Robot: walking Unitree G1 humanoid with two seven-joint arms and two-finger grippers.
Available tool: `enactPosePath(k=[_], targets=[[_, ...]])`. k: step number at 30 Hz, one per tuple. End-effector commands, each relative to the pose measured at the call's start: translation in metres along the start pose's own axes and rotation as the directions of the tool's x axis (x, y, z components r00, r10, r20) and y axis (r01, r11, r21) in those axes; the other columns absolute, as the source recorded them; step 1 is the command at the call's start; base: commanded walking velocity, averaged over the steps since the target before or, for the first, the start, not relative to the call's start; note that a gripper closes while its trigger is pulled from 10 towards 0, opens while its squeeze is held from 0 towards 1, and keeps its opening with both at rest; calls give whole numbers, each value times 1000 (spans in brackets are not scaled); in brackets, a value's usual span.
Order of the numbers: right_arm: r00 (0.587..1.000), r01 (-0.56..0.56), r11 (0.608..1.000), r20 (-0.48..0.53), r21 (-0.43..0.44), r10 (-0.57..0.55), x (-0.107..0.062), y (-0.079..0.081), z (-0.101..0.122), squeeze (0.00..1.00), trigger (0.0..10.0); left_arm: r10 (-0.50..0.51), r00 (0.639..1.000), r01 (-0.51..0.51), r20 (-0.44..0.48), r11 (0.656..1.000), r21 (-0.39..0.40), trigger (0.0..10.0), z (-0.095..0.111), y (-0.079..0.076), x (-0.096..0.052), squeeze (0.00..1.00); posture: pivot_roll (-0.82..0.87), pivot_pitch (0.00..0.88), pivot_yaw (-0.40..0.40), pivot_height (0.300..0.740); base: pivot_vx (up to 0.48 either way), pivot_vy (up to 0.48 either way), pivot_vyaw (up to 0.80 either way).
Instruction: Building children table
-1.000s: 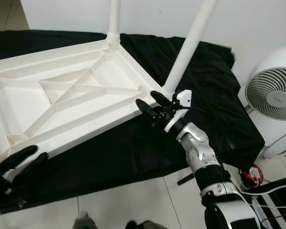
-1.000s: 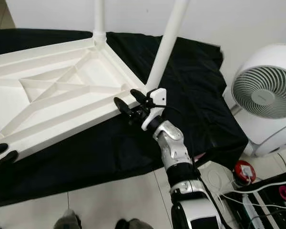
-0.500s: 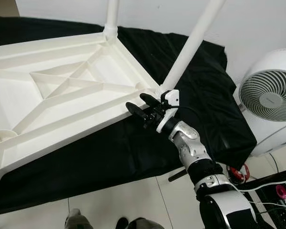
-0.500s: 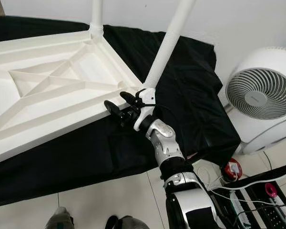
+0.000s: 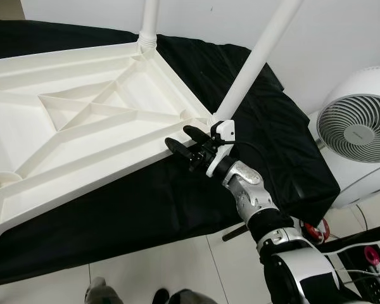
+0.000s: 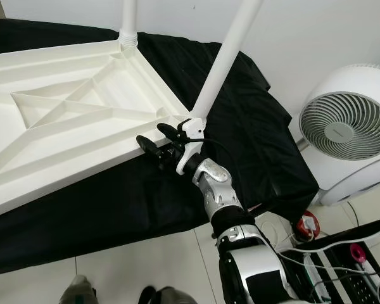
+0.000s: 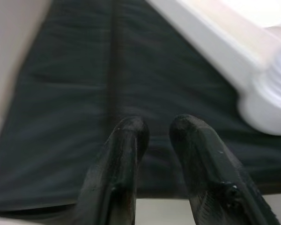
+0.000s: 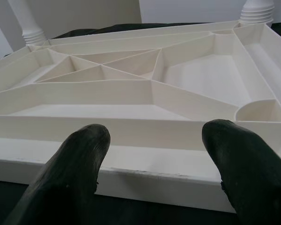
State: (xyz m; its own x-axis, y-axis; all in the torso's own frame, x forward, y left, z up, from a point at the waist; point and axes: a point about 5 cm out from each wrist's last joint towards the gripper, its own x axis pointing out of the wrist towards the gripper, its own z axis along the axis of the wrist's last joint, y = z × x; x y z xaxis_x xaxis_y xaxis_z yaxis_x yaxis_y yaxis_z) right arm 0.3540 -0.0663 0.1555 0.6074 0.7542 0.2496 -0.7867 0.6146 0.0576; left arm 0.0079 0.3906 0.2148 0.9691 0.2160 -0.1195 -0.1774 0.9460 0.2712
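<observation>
the white plastic children table (image 5: 82, 120) lies upside down on a black cloth (image 5: 266, 126) spread over a table, occupying the upper left and centre of the head views, with its ribbed underside facing up. at least three white legs are fitted: in the head views the far leg (image 5: 150, 22) rises from the corner at the upper centre of the frame, and the near leg (image 5: 256, 60) rises at a slant from the corner near the frame centre toward the upper right. the right tool (image 5: 189, 144) sits at the frame centre, just beside the table's edge and close to the base of the near leg, its two black fingers spread apart and holding nothing. the right wrist view adds detail not available from the head: both right fingertips (image 8: 79, 150) stand well apart in front of the table's side rim (image 8: 131, 173), with the triangular ribbing and two leg sockets visible beyond. the left wrist view shows the left tool (image 7: 157, 136) above the black cloth, near a rounded white corner of the table (image 7: 267, 101); its fingers stand close together with a narrow gap and grip nothing. a white fan (image 5: 358, 130) stands on the tiled floor (image 5: 177, 266) at the right edge, with cables and a red item at the lower right.
</observation>
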Motion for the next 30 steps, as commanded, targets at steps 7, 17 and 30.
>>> enactPosePath(k=[7,17,30], targets=[[999,34,999,10,-11,-34,-5,-6,0,0,10000,250,968,-251,39,967,45,10000,-8,26,25,0,413,130,-222,740,0,0,0],[997,66,998,28,-14,-66,-9,-7,1,0,10000,194,970,-204,148,977,55,10000,-1,-10,98,0,339,114,-212,740,0,0,0],[992,122,992,25,-26,-121,-14,-11,-2,0,10000,-10,972,23,234,998,-51,10000,-1,-81,159,0,275,93,-186,740,0,0,0]])
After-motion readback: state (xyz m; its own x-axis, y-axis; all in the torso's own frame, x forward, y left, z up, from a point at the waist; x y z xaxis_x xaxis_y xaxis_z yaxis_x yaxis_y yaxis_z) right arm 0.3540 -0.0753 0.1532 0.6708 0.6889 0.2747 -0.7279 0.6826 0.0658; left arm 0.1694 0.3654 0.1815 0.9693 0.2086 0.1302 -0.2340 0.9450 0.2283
